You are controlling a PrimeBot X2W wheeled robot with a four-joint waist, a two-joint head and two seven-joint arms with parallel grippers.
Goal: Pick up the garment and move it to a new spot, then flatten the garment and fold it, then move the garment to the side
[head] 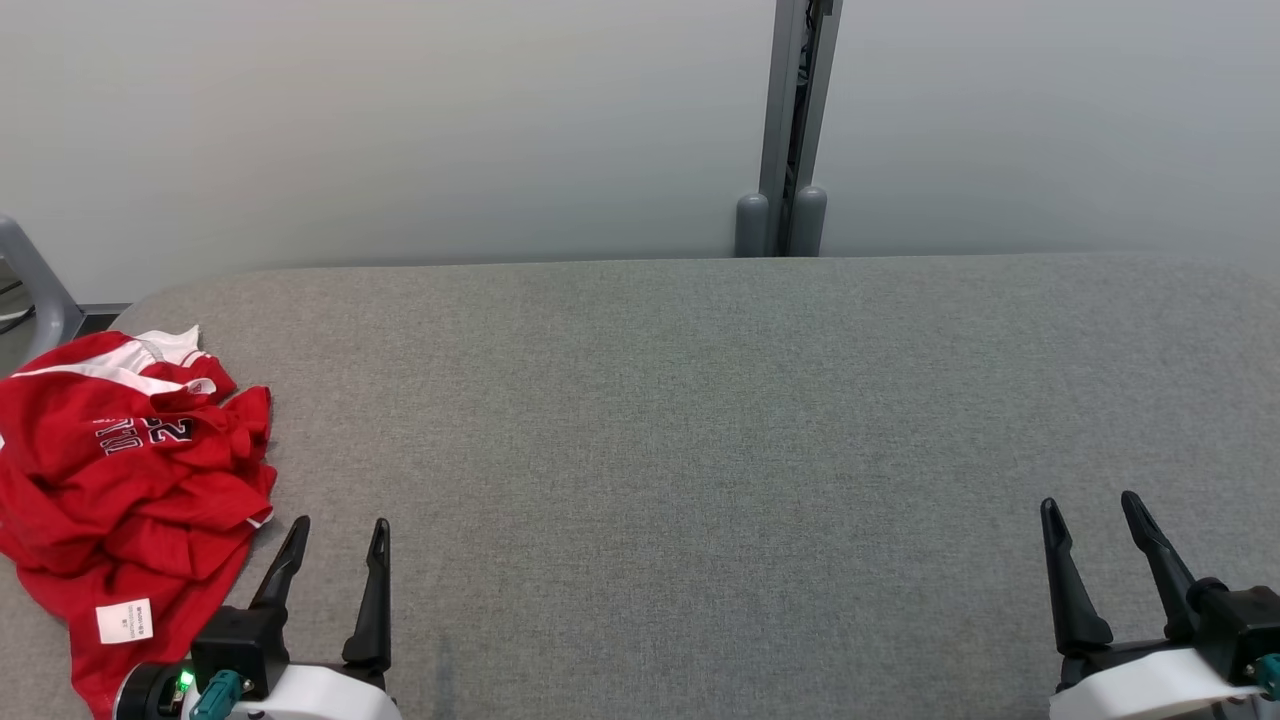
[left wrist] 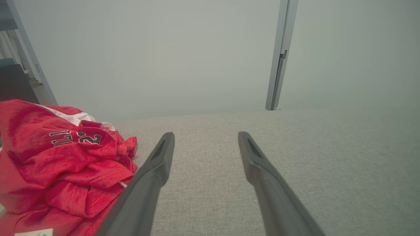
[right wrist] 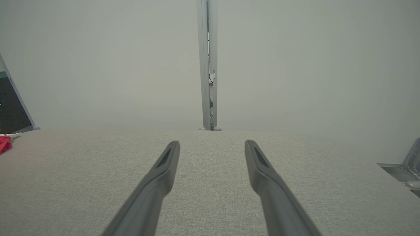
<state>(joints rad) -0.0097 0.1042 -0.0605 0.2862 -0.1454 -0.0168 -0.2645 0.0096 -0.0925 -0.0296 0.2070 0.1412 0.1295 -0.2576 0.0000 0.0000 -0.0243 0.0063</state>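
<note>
Nearest the camera, the left jaws sit at the near left of the table (head: 700, 450), spread wide with nothing between them. The right jaws, at the near right, are just as wide and just as empty, with bare grey cloth under them.

The garment (head: 130, 480) lies in a crumpled red heap at the table's left edge, just left of the left jaws. In the left wrist view the garment (left wrist: 59, 164) bunches up beside the left finger (left wrist: 147, 183); whether the two touch cannot be told. From the right wrist view only a red scrap (right wrist: 5, 143) peeks in at the far left, well apart from the right jaws.

It looks like a sports shirt, with dark printed numbers (head: 150, 432), a white stripe (head: 110, 378) on the far side and a white label (head: 124, 621) on the near hem. By the look of those loose folds it should be light, soft and limp, perhaps a bit slick. It will likely sag and trail once lifted, and there is nothing fragile about it.

The raised ridge of folds (left wrist: 98, 170) nearest the left jaws looks the easiest place to pinch for the first lift. The risk there is catching several layers at once. For flattening, the striped far edge or the labelled hem would likely serve better.

Nothing has been picked up yet.
</note>
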